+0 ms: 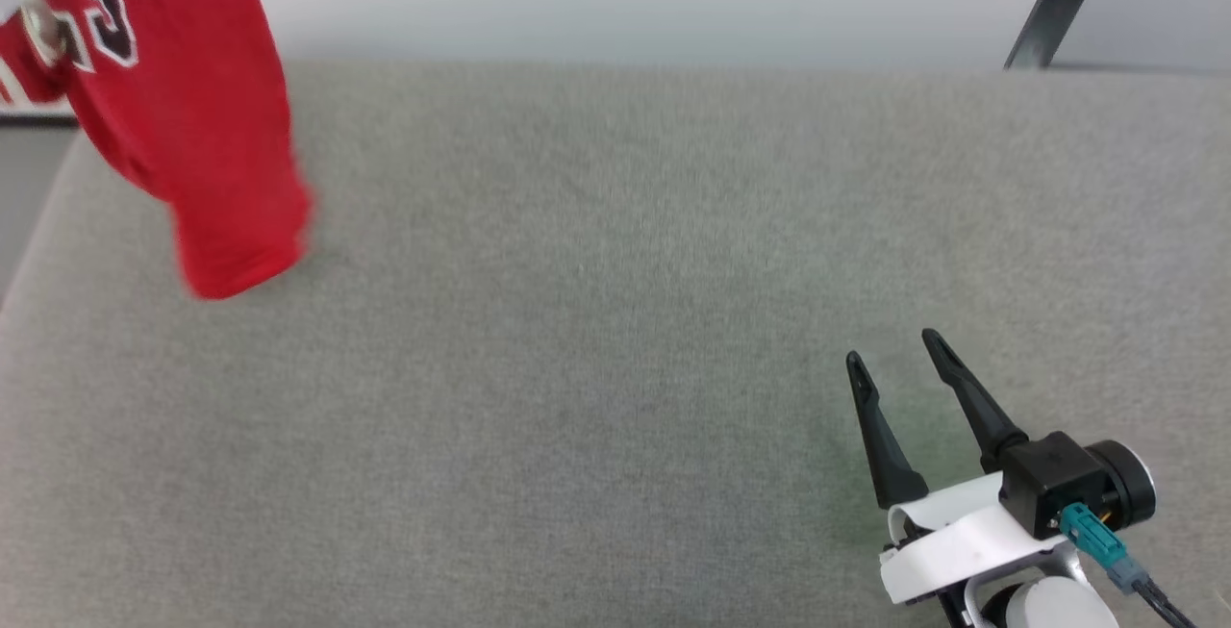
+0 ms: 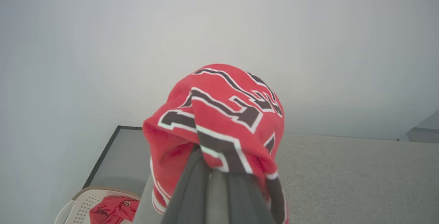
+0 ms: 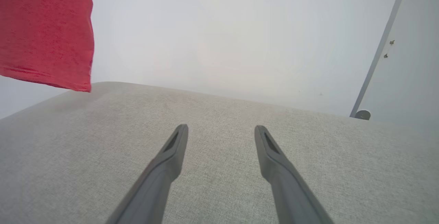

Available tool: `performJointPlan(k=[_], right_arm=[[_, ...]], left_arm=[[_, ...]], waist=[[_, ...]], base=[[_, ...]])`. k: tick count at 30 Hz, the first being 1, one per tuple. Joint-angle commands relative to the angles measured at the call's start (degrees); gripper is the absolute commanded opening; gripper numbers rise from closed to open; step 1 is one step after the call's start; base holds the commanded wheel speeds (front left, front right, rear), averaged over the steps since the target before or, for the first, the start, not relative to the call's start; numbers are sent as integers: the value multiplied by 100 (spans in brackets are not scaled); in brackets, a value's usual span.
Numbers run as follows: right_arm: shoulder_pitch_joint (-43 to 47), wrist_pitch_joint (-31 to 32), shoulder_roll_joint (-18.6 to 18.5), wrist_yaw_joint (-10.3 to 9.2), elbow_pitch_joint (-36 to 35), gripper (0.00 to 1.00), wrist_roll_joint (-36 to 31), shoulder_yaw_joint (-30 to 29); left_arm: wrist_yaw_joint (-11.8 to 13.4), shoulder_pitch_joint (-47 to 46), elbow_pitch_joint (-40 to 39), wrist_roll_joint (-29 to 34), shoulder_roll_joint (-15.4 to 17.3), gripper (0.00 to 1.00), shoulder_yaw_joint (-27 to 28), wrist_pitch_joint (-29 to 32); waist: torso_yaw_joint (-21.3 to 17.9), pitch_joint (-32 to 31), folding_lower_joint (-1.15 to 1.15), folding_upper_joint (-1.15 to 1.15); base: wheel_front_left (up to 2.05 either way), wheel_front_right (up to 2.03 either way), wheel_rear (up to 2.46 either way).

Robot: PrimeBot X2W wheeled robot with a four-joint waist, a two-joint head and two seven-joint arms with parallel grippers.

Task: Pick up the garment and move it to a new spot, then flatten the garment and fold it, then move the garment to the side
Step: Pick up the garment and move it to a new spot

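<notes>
Left wrist view: the garment [image 2: 223, 114] is seen bunched over the left gripper [image 2: 209, 172], whose fingers are pinched together on a fold of red cloth with black, white-outlined lettering. In the head view the garment [image 1: 192, 128] is held hanging at the upper left, over the left end of the grey upholstered surface [image 1: 615, 320]; contact between hem and surface cannot be told. The right gripper [image 1: 891, 347] is seen low at the lower right, fingers spread. A pale perforated basket [image 2: 82, 200] holding red cloth is seen beside the surface.

The left gripper [image 2: 211, 174] pinches the garment [image 2: 219, 107] draped over its fingertips. The right gripper [image 1: 891, 349] has its fingers wide apart.
</notes>
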Motion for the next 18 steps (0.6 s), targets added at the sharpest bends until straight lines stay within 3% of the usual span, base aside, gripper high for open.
performJointPlan(k=[1,11,18], right_arm=[[89,-28,21,0,-7,100,63,-14],[214,-29,39,0,-159,100,99,-353],[275,-20,38,0,-160,100,-212,-1000]], left_arm=[[-32,-98,-125,72,-56,0,-68,-55],[-63,57,-978,-104,-343,0,-382,428],[130,645,-2074,-431,-547,0,-431,935]], waist=[[-27,-443,0,0],[-282,-767,0,0],[-683,-729,0,0]], base=[[0,0,0],[0,0,0],[0,0,0]])
